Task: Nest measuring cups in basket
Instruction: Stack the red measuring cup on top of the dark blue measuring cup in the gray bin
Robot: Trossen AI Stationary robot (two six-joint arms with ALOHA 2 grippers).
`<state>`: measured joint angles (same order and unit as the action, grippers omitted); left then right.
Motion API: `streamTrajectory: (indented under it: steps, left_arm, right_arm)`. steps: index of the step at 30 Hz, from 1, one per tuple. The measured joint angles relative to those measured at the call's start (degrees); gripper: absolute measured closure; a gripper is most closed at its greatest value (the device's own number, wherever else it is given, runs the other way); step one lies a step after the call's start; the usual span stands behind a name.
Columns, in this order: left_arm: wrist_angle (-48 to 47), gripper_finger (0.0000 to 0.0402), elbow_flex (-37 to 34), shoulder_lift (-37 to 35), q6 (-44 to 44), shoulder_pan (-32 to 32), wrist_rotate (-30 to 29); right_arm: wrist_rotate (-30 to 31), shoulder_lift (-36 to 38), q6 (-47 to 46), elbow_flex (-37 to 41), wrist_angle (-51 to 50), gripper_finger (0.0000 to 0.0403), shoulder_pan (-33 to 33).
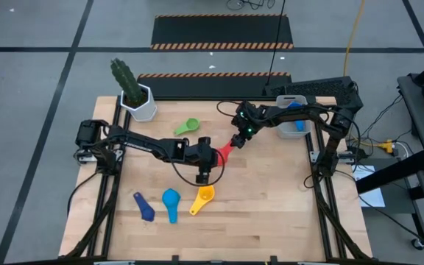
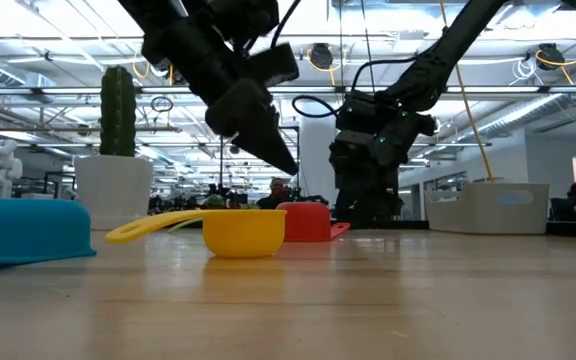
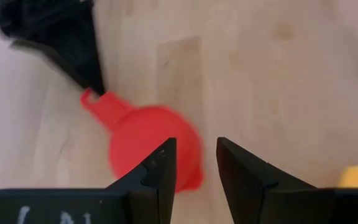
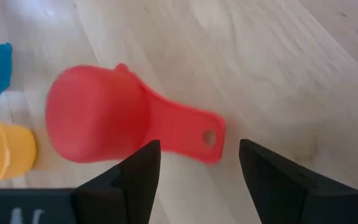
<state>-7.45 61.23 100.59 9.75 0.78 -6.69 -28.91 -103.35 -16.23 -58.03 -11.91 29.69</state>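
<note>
1. A wooden bench [image 1: 271, 221] seen from above carries two dark robot arms that meet near its middle over a red measuring cup [image 1: 225, 152].
2. The red cup lies upside down on the wood, handle pointing toward the right arm.
3. The left gripper [image 1: 213, 157] hangs at the cup's bowl, fingers apart and holding nothing.
4. The right gripper [image 1: 239, 140] hangs at the handle end, fingers spread wide on either side of the handle tip and not touching it.
5. The basket [image 1: 295, 118] stands at the bench's far right edge, beneath the right arm. Something blue shows inside it; I cannot tell how many cups it holds.
6. Five cups lie loose: green [image 1: 186, 126] toward the far side, red in the middle, and dark blue [image 1: 143, 206], light blue [image 1: 171, 202] and yellow [image 1: 203, 199] in a row toward the near side.
7. Most of the nesting seems left to do.
8. A white cactus pot [image 1: 142, 105] stands at the far left corner, well away from the work.
9. The wood between the red cup and the basket is bare, as is the near right part of the bench.
</note>
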Motion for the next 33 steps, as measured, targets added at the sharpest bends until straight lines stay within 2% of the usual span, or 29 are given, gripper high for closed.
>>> streamTrajectory:
  steps: [12, 26, 33]
  left_arm:
    - [0.05, 0.0284, 0.11, 4.38, -0.58, -1.92, -0.68]
    - [0.22, 0.0284, 0.15, 4.73, -0.59, -2.19, -0.88]
    - [0.11, 0.0284, 0.11, 4.73, -0.86, -2.17, -0.88]
  right_arm:
    - [-1.20, -0.63, 0.99, 0.01, 0.79, 0.0205, 0.35]
    - [-1.06, -0.63, 1.40, 0.01, -0.30, 0.0299, 0.24]
    - [-0.89, -0.63, 0.81, 0.01, -0.96, 0.0320, -0.13]
